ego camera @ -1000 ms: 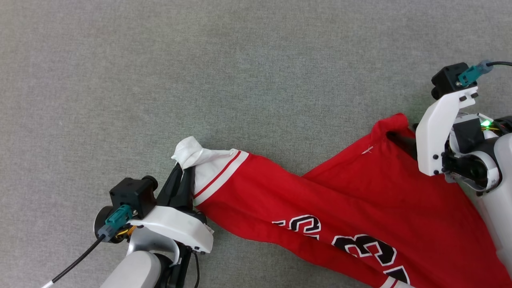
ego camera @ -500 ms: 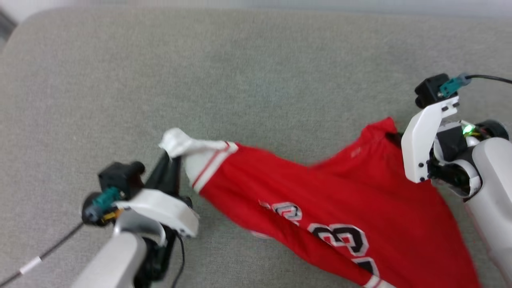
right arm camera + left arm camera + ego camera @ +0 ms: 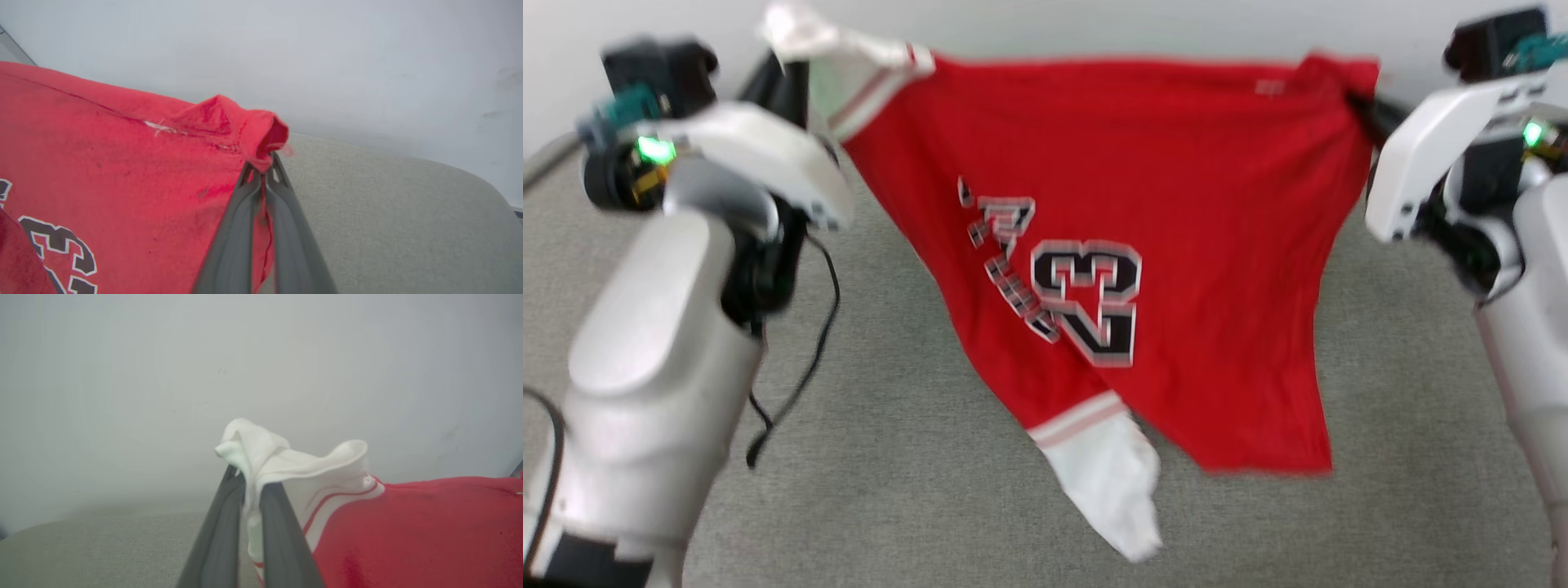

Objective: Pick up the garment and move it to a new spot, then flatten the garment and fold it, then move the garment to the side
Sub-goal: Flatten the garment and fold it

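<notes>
The garment [image 3: 1217,204] hangs spread in the air between my two grippers, its dark white-outlined lettering facing the head view. My left gripper [image 3: 786,77] is shut on one white sleeve [image 3: 286,457], which bunches above the fingertips [image 3: 269,490]. At the upper right, my right gripper [image 3: 1364,106] is shut on a red corner [image 3: 261,134] of the hem. The other white sleeve [image 3: 1115,482] dangles lowest, over the grey surface; the picture is blurred.
A grey fabric-covered surface [image 3: 890,474] lies below the garment, with a rounded far edge [image 3: 449,171]. A pale wall [image 3: 1094,24] rises behind it. A black cable [image 3: 813,327] loops from my left arm.
Both arms have raised the garment off the surface and stretched it out between them. The right gripper has shut on the red corner. The head camera has tilted up.
</notes>
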